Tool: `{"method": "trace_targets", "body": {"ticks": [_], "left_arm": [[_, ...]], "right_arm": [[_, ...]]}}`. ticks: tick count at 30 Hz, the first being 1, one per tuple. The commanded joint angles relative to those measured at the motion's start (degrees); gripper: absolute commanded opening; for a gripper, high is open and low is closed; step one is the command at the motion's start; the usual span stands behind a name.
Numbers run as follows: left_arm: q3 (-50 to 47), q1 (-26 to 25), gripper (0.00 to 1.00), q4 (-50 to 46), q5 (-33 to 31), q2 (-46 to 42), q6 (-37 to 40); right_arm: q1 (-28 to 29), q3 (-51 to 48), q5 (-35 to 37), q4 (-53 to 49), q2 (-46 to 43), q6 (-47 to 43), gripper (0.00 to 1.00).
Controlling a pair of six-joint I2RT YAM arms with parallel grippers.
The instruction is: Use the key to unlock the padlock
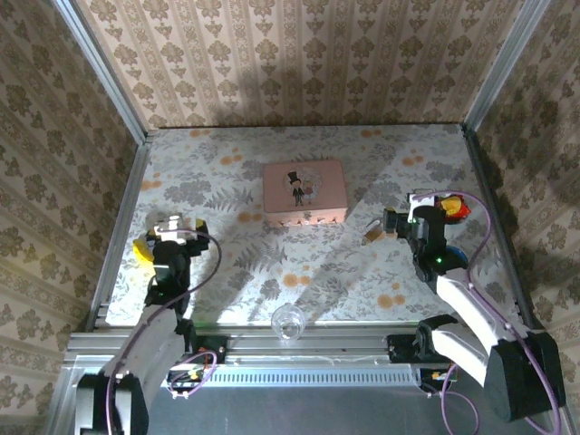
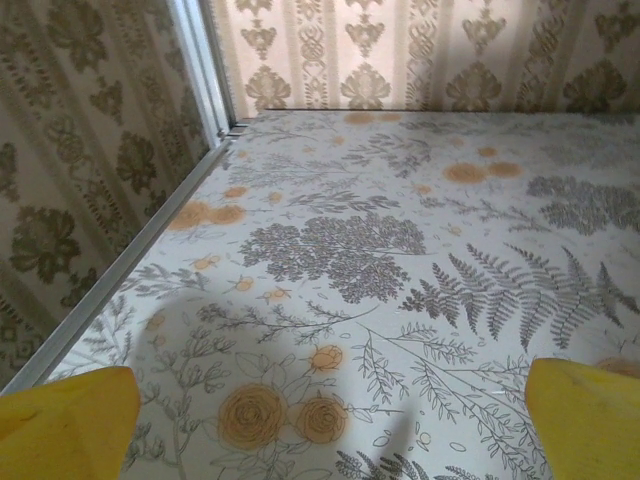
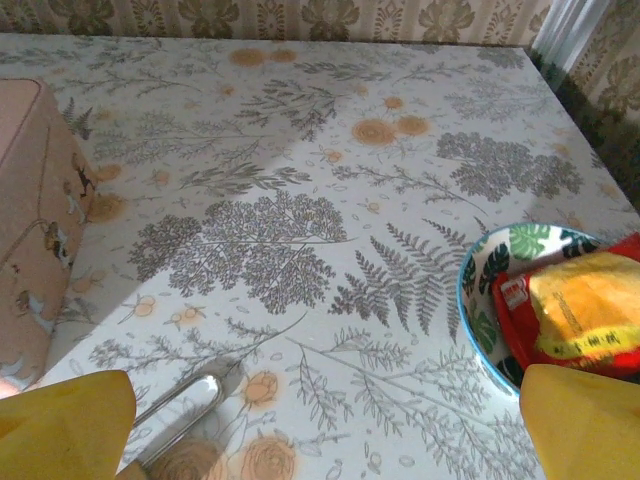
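The small brass padlock (image 1: 371,235) lies on the flowered table just left of my right gripper (image 1: 410,216). Its thin silvery shackle (image 3: 190,398) shows at the bottom left of the right wrist view, right beside the left yellow finger (image 3: 62,425) and outside the jaws. My right gripper (image 3: 322,440) is open with nothing but tablecloth between its fingers. At the table's left side my left gripper (image 1: 172,231) (image 2: 330,430) is also open and holds nothing. The key is out of view.
A pink box with a top-hatted figure (image 1: 304,192) (image 3: 30,230) sits mid-table behind the padlock. A blue-rimmed bowl (image 3: 475,330) holding a red and yellow packet (image 1: 453,209) stands right of my right gripper. A clear glass (image 1: 288,322) stands at the near edge.
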Motion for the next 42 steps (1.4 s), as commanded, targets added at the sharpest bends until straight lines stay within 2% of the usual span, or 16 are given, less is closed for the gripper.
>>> {"method": "trace_targets", "body": {"ticks": [1, 6, 14, 18, 21, 26, 28, 32, 33, 35, 36, 42], "left_arm": [[-0.17, 1.82, 1.0, 15.17, 6.1, 6.2, 4.78], [0.2, 3.71, 1.0, 26.88, 10.13, 19.53, 3.92], [1.76, 7.59, 1.0, 39.48, 16.65, 34.8, 4.51], [3.32, 12.16, 1.0, 45.15, 24.87, 43.12, 2.1], [6.05, 13.33, 1.0, 45.38, 29.52, 48.02, 2.05], [9.46, 14.89, 1.0, 38.17, 36.98, 47.42, 2.86], [11.72, 14.17, 1.0, 33.6, 36.81, 47.0, 3.83], [13.84, 10.88, 1.0, 27.71, 31.37, 45.95, 6.63], [14.19, 9.98, 1.0, 26.71, 27.86, 45.85, 6.66], [15.13, 8.74, 1.0, 24.51, 18.48, 45.66, 4.96], [15.13, 8.16, 1.0, 24.57, 16.72, 45.66, 5.01], [15.37, 6.95, 1.0, 24.22, 14.22, 45.69, 5.76]], "right_arm": [[-1.46, -1.71, -2.46, 13.61, 3.66, -2.53, 1.0], [-3.73, -4.42, -5.78, 25.52, 9.78, -2.86, 1.0], [-5.98, -6.15, -9.67, 32.99, 15.28, -3.85, 1.0], [-6.37, -8.03, -12.74, 39.56, 18.45, -3.68, 1.0], [-6.58, -8.38, -15.34, 43.61, 21.69, -3.86, 1.0], [-6.9, -7.84, -18.98, 47.68, 28.06, -4.88, 1.0], [-7.23, -7.8, -20.15, 50.84, 31.04, -4.94, 1.0], [-8.5, -5.33, -22.94, 45.89, 30.91, -4.43, 1.0], [-8.85, -2.99, -22.66, 40.54, 30.53, -3.89, 1.0], [-10.81, -2.12, -22.73, 39.7, 31.03, -1.14, 1.0], [-10.87, -2.24, -22.45, 39.74, 30.9, -1.11, 1.0], [-9.46, -1.72, -18.33, 38.85, 30.92, -1.31, 1.0]]}}
